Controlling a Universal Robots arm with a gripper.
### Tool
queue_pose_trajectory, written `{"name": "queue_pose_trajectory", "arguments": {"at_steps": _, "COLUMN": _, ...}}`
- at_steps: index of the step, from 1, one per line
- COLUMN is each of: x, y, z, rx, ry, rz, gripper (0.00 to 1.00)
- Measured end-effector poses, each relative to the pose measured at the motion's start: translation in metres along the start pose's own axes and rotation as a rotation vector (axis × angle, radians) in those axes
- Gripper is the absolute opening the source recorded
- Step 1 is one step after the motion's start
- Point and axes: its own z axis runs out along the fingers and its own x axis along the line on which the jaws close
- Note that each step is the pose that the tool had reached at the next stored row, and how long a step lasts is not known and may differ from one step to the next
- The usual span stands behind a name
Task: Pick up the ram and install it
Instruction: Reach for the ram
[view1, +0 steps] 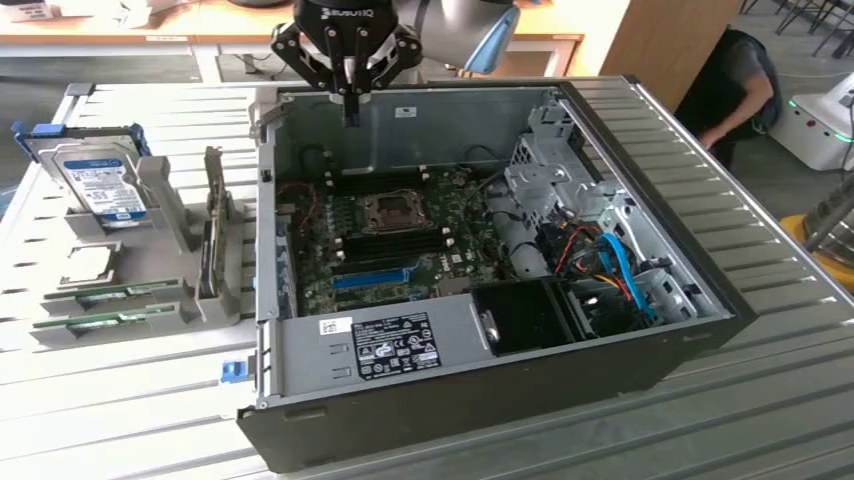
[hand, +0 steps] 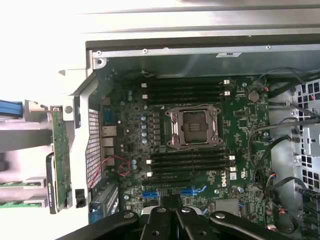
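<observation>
Ram (view1: 112, 296) – green sticks lying in a gray holder (view1: 80, 338) on the table (view1: 120, 420), at the exterior view's left of the open computer case (view1: 601, 335), gripper (view1: 350, 112) closed and empty – hanging over the motherboard (view1: 400, 235), well apart from the sticks

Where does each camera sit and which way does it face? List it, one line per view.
Exterior view: off the arm, raised, looking down aslant at the open case on the table; the shut end effector hangs over its far side.
Wrist view: on the wrist, looking down into the case at the motherboard; the end effector's dark links show.
Shared: case, motherboard, socket, and ram beside the case.
</observation>
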Motion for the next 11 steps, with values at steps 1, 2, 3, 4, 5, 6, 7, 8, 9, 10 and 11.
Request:
{"name": "queue_pose_trajectory", "arguments": {"at_steps": 1, "x": 0.001, "y": -0.0001, "z": 0.0, "rx": 0.0, "ry": 0.0, "rz": 0.0, "gripper": 0.11}}
{"name": "queue_pose_trajectory", "arguments": {"at_steps": 2, "x": 0.001, "y": -0.0001, "z": 0.0, "rx": -0.0001, "ry": -0.0001, "rz": 0.0, "gripper": 0.11}}
{"name": "queue_pose_trajectory", "arguments": {"at_steps": 3, "x": 0.003, "y": -0.0002, "z": -0.0001, "rx": 0.0, "ry": 0.0, "rz": 0.0, "gripper": 0.11}}
{"name": "queue_pose_trajectory", "arguments": {"at_steps": 4, "x": 0.005, "y": -0.0004, "z": -0.0001, "rx": 0.0, "ry": 0.0, "rz": 0.0, "gripper": 0.11}}
{"name": "queue_pose_trajectory", "arguments": {"at_steps": 5, "x": 0.007, "y": -0.0005, "z": -0.0001, "rx": 0.0, "ry": 0.0, "rz": 0.0, "gripper": 0.11}}
{"name": "queue_pose_trajectory", "arguments": {"at_steps": 6, "x": 0.008, "y": -0.0006, "z": -0.0001, "rx": 0.0, "ry": -0.0001, "rz": 0.0, "gripper": 0.11}}
{"name": "queue_pose_trajectory", "arguments": {"at_steps": 7, "x": 0.01, "y": -0.0007, "z": -0.0002, "rx": 0.0, "ry": 0.0, "rz": 0.0, "gripper": 0.11}}
{"name": "queue_pose_trajectory", "arguments": {"at_steps": 8, "x": 0.012, "y": -0.0009, "z": -0.0002, "rx": 0.0, "ry": 0.0, "rz": 0.0, "gripper": 0.11}}
{"name": "queue_pose_trajectory", "arguments": {"at_steps": 9, "x": 0.013, "y": -0.001, "z": -0.0002, "rx": 0.0, "ry": 0.0, "rz": 0.0, "gripper": 0.11}}
{"name": "queue_pose_trajectory", "arguments": {"at_steps": 10, "x": 0.015, "y": -0.0011, "z": -0.0002, "rx": 0.0, "ry": 0.0, "rz": 0.0, "gripper": 0.11}}
{"name": "queue_pose_trajectory", "arguments": {"at_steps": 11, "x": 0.017, "y": -0.0013, "z": -0.0003, "rx": 0.0, "ry": 0.0, "rz": 0.0, "gripper": 0.11}}
